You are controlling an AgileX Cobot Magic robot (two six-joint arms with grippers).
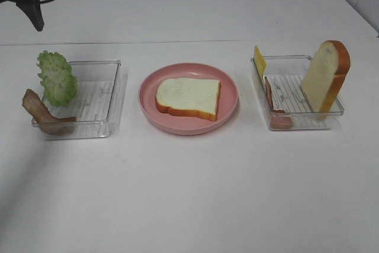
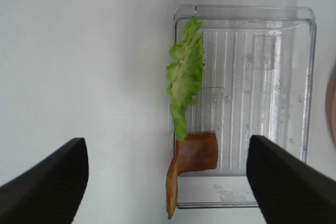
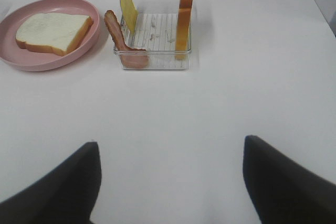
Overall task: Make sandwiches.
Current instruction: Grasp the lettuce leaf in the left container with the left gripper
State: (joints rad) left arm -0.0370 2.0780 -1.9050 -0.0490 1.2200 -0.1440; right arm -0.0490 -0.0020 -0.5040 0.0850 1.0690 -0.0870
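From the high camera, one bread slice (image 1: 188,97) is seen flat on the pink plate (image 1: 148,109), the second slice (image 1: 323,78) upright in the right tray (image 1: 299,125). At the left wrist, the left fingers (image 2: 50,184) are held wide apart above lettuce (image 2: 185,74) and bacon (image 2: 195,153). At the right wrist, the right fingers (image 3: 58,187) are spread above the table (image 3: 173,114), empty.

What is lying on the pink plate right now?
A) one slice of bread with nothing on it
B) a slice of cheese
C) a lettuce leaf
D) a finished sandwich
A: a single bare bread slice lies flat on the pink plate, while the lettuce and the cheese sit off to the sides, not on the plate.
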